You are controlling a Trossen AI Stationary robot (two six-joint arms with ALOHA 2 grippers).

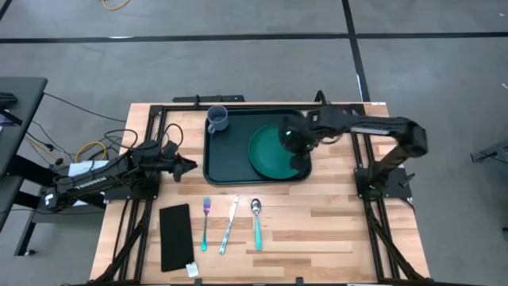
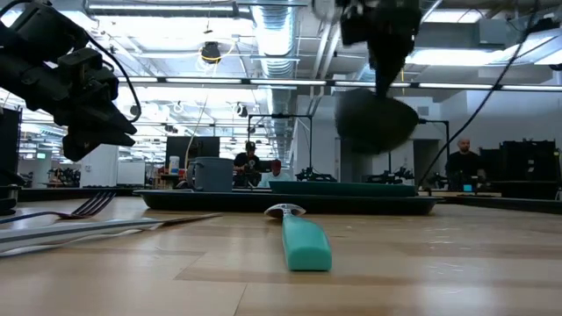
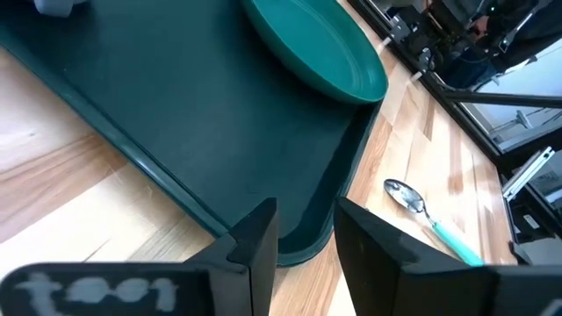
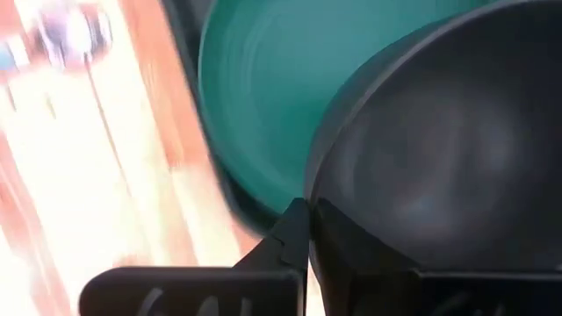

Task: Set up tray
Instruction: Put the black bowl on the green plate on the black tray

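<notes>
The dark green tray lies on the wooden table. On it stand a grey-blue cup at its far left corner and a round green plate on its right half. My right gripper hovers over the plate's right side, shut on a dark bowl. My left gripper is open, just off the tray's near left corner and touching nothing. My right gripper pinches the dark bowl by its rim, one finger on each side of the wall. The fingers come from above, pointing down. In the low view the bowl hangs below them, tilted on edge and lifted clear above the tray and plate.
A fork, a knife and a teal-handled spoon lie in a row on the table, nearer than the tray. A flat black rectangle lies left of them. Bare wood shows to the tray's right.
</notes>
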